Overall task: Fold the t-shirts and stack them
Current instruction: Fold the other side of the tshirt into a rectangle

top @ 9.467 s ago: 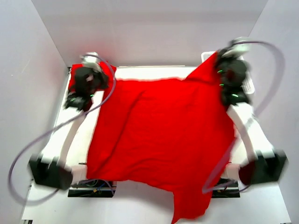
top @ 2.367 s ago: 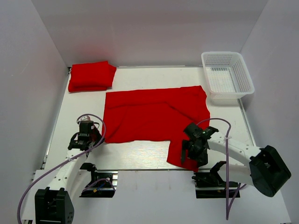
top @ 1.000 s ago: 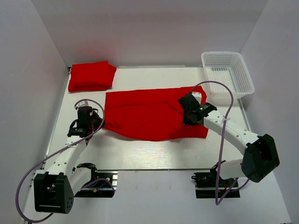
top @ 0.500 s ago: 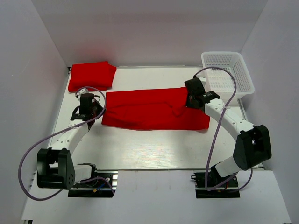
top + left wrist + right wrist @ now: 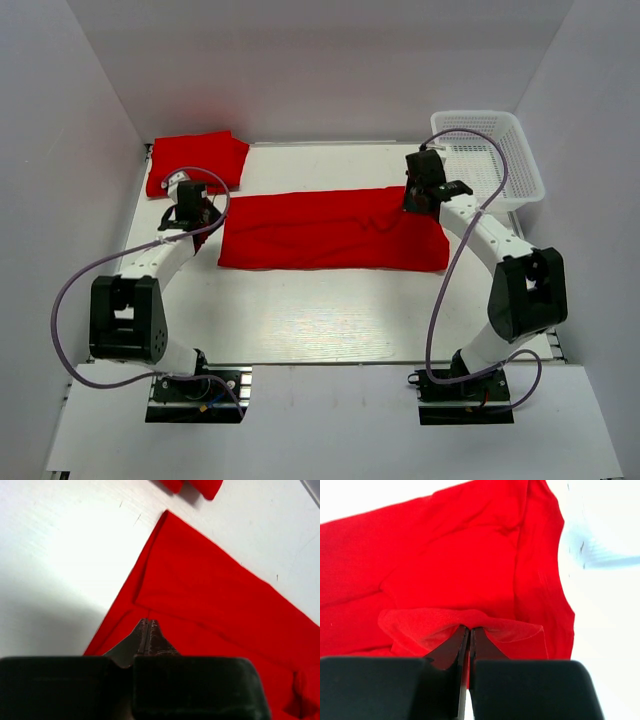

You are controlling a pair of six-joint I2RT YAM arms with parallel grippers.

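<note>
A red t-shirt (image 5: 330,232) lies across the middle of the table as a long band, its near half folded over the far half. At the band's left end my left gripper (image 5: 203,213) is shut, and in the left wrist view its tips (image 5: 147,622) sit at the corner of the folded-over layer of the t-shirt (image 5: 215,590). My right gripper (image 5: 413,203) is at the band's far right corner. It is shut (image 5: 469,628) on a bunched fold of the t-shirt (image 5: 455,560). A second folded red t-shirt (image 5: 195,163) lies at the far left corner.
A white mesh basket (image 5: 530,165) stands at the far right corner, just beyond my right gripper. White walls close in the table on the left, back and right. Bare white tabletop (image 5: 320,310) stretches from the band to the arm bases.
Both grippers have carried the t-shirt's near edge away from the bases and over its far half. The cloth has gone from a wider spread to a narrow band.
</note>
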